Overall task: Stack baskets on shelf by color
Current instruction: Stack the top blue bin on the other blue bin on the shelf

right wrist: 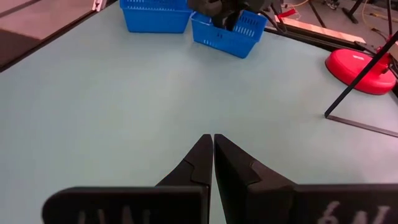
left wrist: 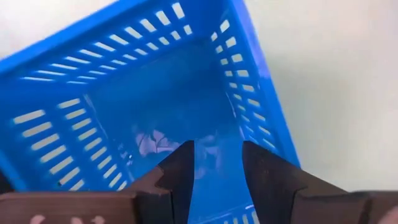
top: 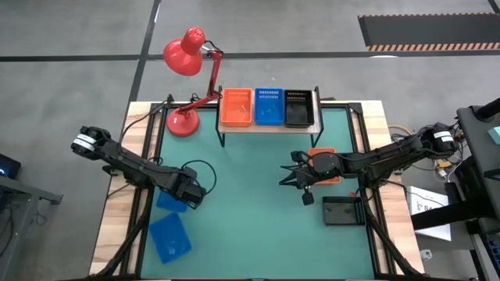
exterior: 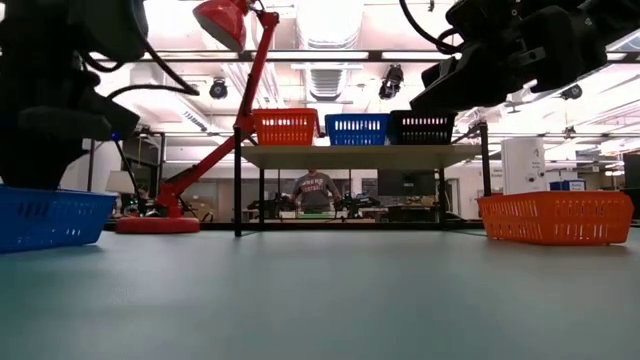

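Observation:
The light-wood shelf (top: 269,129) at the table's far edge carries one orange-red basket (top: 236,107), one blue (top: 268,106) and one black (top: 298,108) side by side. On the table's left a blue basket (top: 167,200) rests on its base, with a second blue one (top: 169,238) nearer. My left gripper (left wrist: 217,163) is open, pointing down into the first blue basket (left wrist: 155,93); no touch shows. My right gripper (right wrist: 213,138) is shut and empty, above the table's middle right. An orange-red basket (top: 322,154) lies under that arm, a black one (top: 342,211) nearer.
A red desk lamp (top: 187,86) stands at the far left, its base (top: 183,122) beside the shelf. Bare green tabletop (top: 250,203) lies between the two arms. In the low view a person (exterior: 315,188) shows in the room behind the shelf.

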{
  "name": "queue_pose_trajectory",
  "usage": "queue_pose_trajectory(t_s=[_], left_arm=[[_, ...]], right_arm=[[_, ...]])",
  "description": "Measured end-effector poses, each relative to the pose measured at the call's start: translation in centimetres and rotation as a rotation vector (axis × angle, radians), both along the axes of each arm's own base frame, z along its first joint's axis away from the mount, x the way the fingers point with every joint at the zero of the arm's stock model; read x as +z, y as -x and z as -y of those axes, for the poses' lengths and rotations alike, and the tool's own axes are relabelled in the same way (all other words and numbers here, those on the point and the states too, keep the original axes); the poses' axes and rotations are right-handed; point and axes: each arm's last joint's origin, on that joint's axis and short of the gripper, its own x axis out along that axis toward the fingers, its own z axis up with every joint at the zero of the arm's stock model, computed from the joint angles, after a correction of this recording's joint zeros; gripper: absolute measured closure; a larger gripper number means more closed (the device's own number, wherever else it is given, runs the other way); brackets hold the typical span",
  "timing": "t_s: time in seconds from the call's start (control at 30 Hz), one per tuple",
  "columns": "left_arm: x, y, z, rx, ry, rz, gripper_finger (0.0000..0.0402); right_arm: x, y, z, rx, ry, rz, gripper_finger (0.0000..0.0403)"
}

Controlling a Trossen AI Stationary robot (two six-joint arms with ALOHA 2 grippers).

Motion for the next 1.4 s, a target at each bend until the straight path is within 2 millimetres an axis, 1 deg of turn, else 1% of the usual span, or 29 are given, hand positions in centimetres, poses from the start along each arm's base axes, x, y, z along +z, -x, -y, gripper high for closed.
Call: queue_pose_trajectory(t_s=[0.07, 0.13, 0.2, 0.33, 0.4, 0.47, 0.53, 0.67, 0.77, 0.9, 1.0, 1.13, 1.33, 1.4], left_arm=[[-0.3, 0.1, 0.0, 0.0, -0.002, 0.002, 0.0284], [-0.6, 0.2, -0.1, 0.0, -0.004, -0.001, 0.0295], [-0.8, 0.4, -0.2, -0.003, -0.006, -0.007, 0.0316], [-0.9, 0.4, -0.2, -0.036, -0.007, -0.011, 0.0378], [-0.8, 0.3, -0.2, -0.055, -0.013, -0.005, 0.0395], [-0.5, 0.1, -0.1, -0.096, -0.02, 0.008, 0.0395], [-0.1, -0.2, 0.1, -0.177, -0.02, 0.022, 0.0399], [1.3, -1.1, 0.4, -0.259, -0.02, 0.066, 0.04], [2.6, -1.7, 0.7, -0.251, -0.009, 0.114, 0.04], [4.2, -2.6, 1.0, -0.134, 0.019, 0.194, 0.04], [4.9, -2.9, 1.2, -0.133, 0.028, 0.222, 0.04], [5.0, -3.0, 1.2, -0.16, 0.028, 0.226, 0.04], [4.2, -2.8, 1.2, -0.161, 0.019, 0.196, 0.0399], [3.9, -2.8, 1.2, -0.161, 0.02, 0.198, 0.0392]], right_arm=[[0.0, 0.0, 0.0, -0.004, -0.009, -0.003, 0.0394], [-0.2, 0.1, 0.0, -0.007, -0.016, -0.008, 0.0394], [-0.3, 0.2, 0.0, -0.007, -0.016, -0.014, 0.0394], [-0.5, 0.2, 0.0, -0.009, -0.02, -0.019, 0.0394], [-0.6, 0.3, 0.0, -0.01, -0.02, -0.022, 0.0394], [-0.6, 0.3, 0.0, -0.01, -0.02, -0.025, 0.0394], [-0.7, 0.4, 0.0, -0.011, -0.023, -0.029, 0.0394], [-0.7, 0.4, 0.0, -0.013, -0.028, -0.031, 0.0394], [-0.8, 0.4, 0.0, -0.014, -0.028, -0.031, 0.0394], [-0.8, 0.4, 0.0, -0.019, -0.04, -0.034, 0.0394], [-0.8, 0.4, 0.0, -0.023, -0.05, -0.036, 0.0394], [-0.9, 0.5, 0.0, -0.025, -0.054, -0.051, 0.0394], [-1.0, 0.5, 0.0, -0.027, -0.056, -0.063, 0.0394], [-1.1, 0.5, 0.0, -0.026, -0.056, -0.064, 0.0394]])
